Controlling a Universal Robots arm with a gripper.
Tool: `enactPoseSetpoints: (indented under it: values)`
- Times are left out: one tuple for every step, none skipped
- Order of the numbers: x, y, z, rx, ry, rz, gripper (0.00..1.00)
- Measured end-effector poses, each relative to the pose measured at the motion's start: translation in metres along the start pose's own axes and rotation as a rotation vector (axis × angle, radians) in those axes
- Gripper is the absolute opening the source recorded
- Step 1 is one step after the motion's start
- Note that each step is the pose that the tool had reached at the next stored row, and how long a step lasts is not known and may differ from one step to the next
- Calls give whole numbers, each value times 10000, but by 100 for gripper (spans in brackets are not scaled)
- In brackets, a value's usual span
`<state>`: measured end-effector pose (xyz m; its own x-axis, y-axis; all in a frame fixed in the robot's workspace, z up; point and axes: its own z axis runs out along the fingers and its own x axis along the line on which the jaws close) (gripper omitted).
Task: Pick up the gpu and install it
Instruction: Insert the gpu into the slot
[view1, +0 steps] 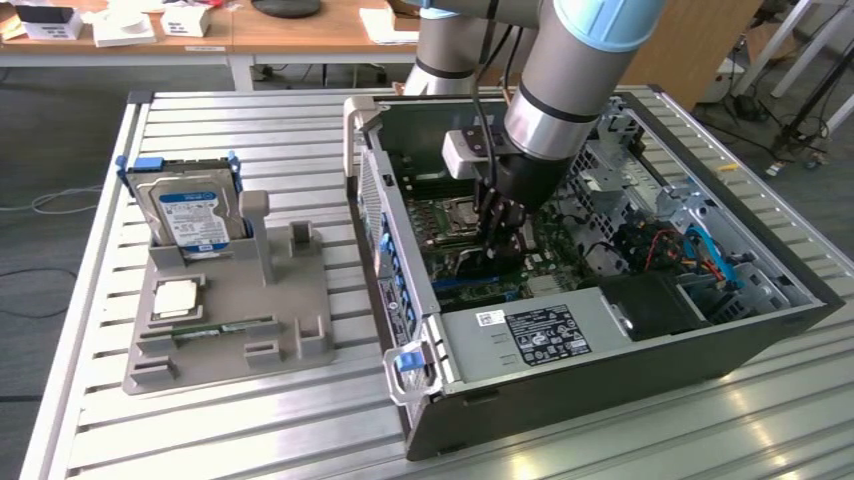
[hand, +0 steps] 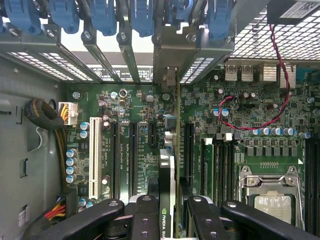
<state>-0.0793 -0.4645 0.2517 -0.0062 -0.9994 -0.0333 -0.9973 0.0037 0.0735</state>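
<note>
My gripper (view1: 503, 232) reaches down inside the open computer case (view1: 400, 300), over the green motherboard (hand: 140, 145). It is opening around the gpu (hand: 171, 165), which the wrist view shows edge-on as a thin dark card with a green logo between the black fingers (hand: 145, 220). The card's silver end bracket (hand: 170, 80) points at the rear slot openings. The card stands over the black expansion slots, beside one long slot (hand: 188, 150); I cannot tell if it touches the slot. In the exterior view the gpu (view1: 470, 262) is a dark shape under the fingers.
On the exterior view's left, a grey fixture tray (view1: 287, 320) holds a blue-labelled hard drive (view1: 194, 215), a CPU chip (view1: 178, 298) and a green RAM stick (view1: 214, 328). Inside the case are the power supply (view1: 547, 335), the CPU socket (hand: 272, 200), a white slot (hand: 93, 155) and red cables (hand: 250, 125).
</note>
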Motion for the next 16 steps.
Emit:
enactPoseSetpoints:
  values:
    - [0,0,0,0,1,0,27]
    - [0,0,0,0,1,0,27]
    - [0,0,0,0,0,0,27]
    - [0,0,1,0,0,0,27]
    - [0,0,1,0,0,0,27]
    - [0,0,2,1,-1,0,27]
    - [0,0,3,1,-1,0,27]
    - [0,0,3,1,-1,0,27]
    - [0,0,3,0,-1,0,27]
    - [0,0,3,1,-1,0,27]
    - [0,0,3,0,-1,0,27]
    - [0,0,3,1,-1,0,27]
    - [0,0,3,0,0,0,27]
    - [0,0,3,1,-1,0,27]
    - [0,0,3,1,-1,0,27]
    - [0,0,3,1,-1,0,27]
